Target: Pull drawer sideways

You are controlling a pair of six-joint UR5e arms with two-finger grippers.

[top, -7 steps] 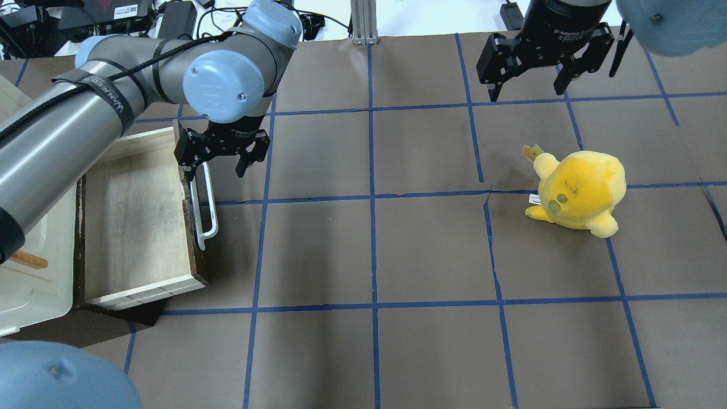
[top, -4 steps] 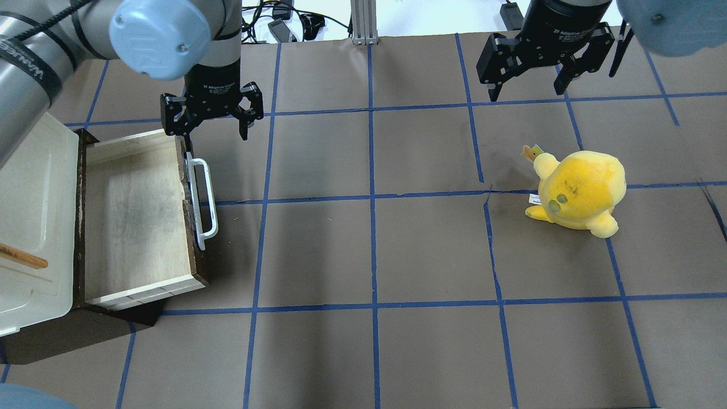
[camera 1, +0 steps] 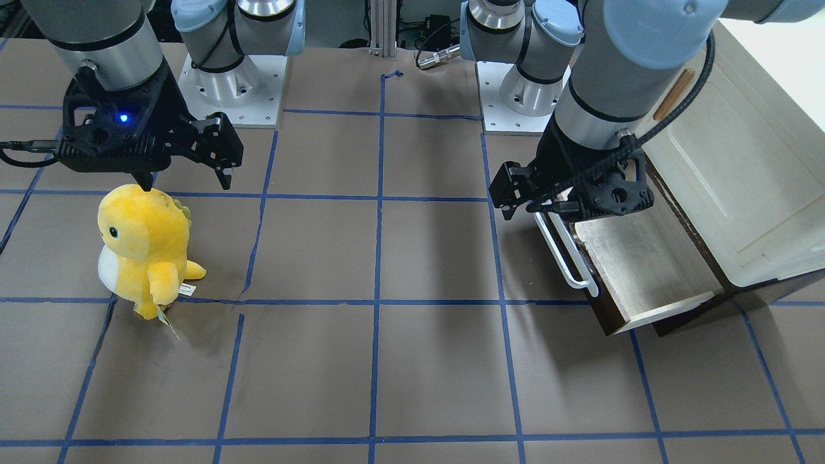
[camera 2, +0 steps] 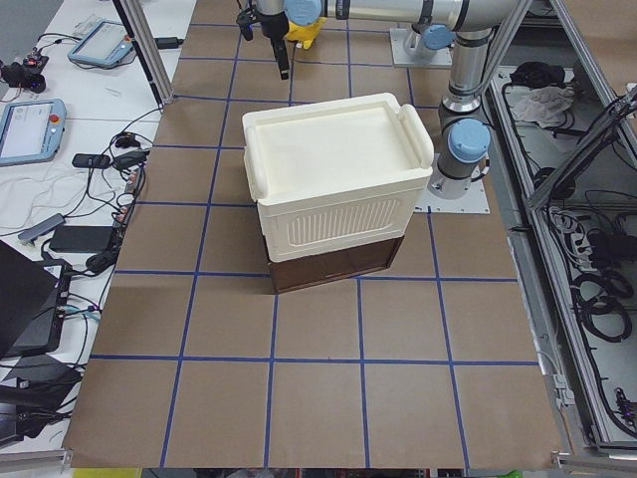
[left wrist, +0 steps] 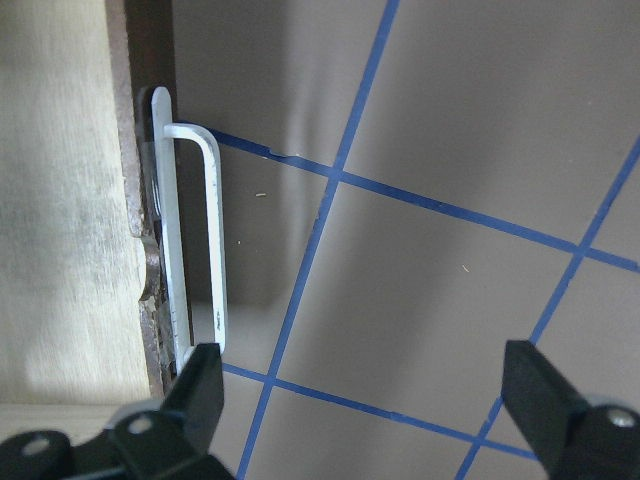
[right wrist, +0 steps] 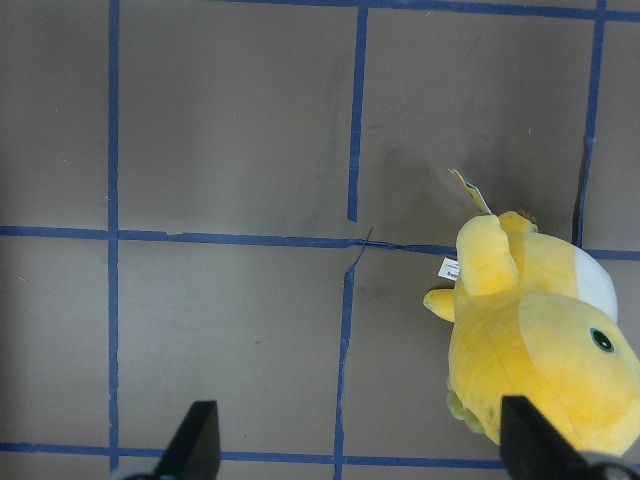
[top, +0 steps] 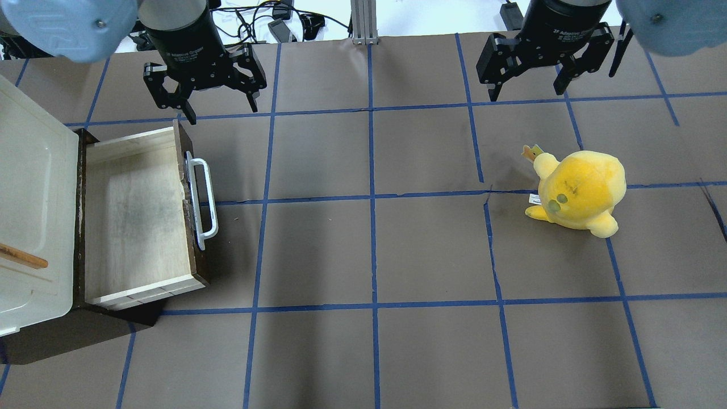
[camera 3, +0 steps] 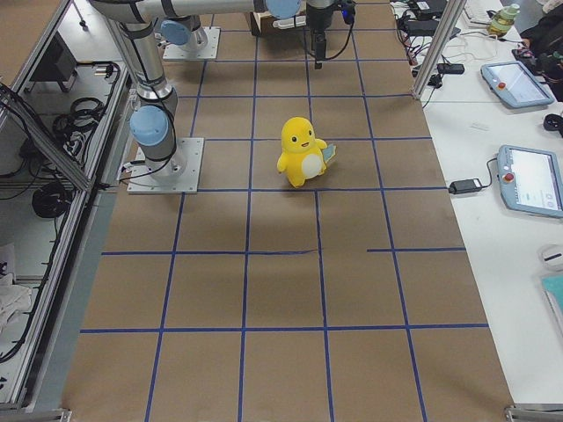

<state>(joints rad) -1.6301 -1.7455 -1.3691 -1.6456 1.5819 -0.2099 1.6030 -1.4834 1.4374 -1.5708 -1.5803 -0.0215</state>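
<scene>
The drawer stands pulled out of the cream-white cabinet, its pale wood inside bare. Its white bar handle runs along the dark brown front. My left gripper is open and empty, raised just beyond the handle's upper end, touching nothing. In the front-facing view the left gripper hangs over the drawer's end nearest the robot base. The left wrist view shows the handle below and to the left of the open fingers. My right gripper is open and empty, far from the drawer.
A yellow plush toy sits on the brown table on the right side, below the right gripper; it also shows in the right wrist view. The cabinet fills the table's left edge. Blue tape lines grid the tabletop.
My left gripper has lifted off the handle's end and moved toward the top of the overhead view, still open. The drawer and the right arm have not moved.
</scene>
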